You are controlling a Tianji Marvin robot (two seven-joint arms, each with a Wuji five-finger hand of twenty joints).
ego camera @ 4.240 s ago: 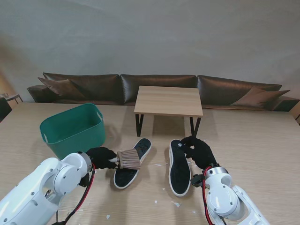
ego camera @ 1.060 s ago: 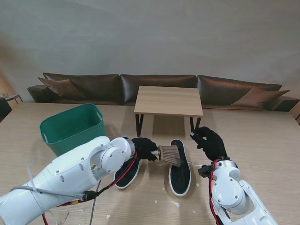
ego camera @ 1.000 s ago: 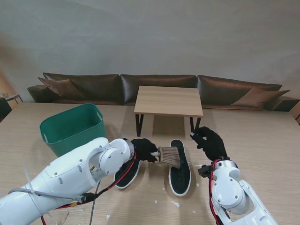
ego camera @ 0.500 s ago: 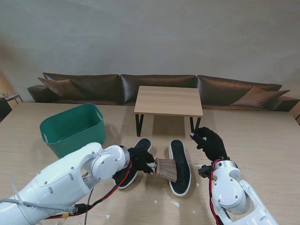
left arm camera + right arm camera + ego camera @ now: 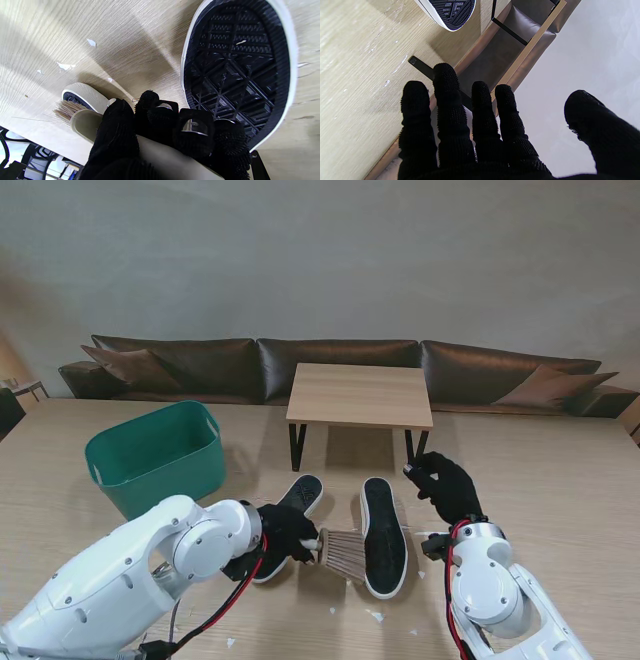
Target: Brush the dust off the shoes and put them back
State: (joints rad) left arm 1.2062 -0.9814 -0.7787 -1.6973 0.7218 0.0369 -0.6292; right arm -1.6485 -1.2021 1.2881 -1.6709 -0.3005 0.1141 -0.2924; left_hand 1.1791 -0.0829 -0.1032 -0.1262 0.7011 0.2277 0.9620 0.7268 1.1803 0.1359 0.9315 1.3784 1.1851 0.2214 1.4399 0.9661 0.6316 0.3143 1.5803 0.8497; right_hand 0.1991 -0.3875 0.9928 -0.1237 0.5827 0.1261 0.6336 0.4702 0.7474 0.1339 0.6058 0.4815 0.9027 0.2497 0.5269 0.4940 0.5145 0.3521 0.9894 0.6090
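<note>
- No text, label, brand, number or sign can be read in any of the views.
- The soles of the shoes [image 5: 384, 532] show only a moulded tread pattern, with no lettering that can be made out.
- The green basket [image 5: 155, 455] at about ten o'clock carries no readable marking.
</note>
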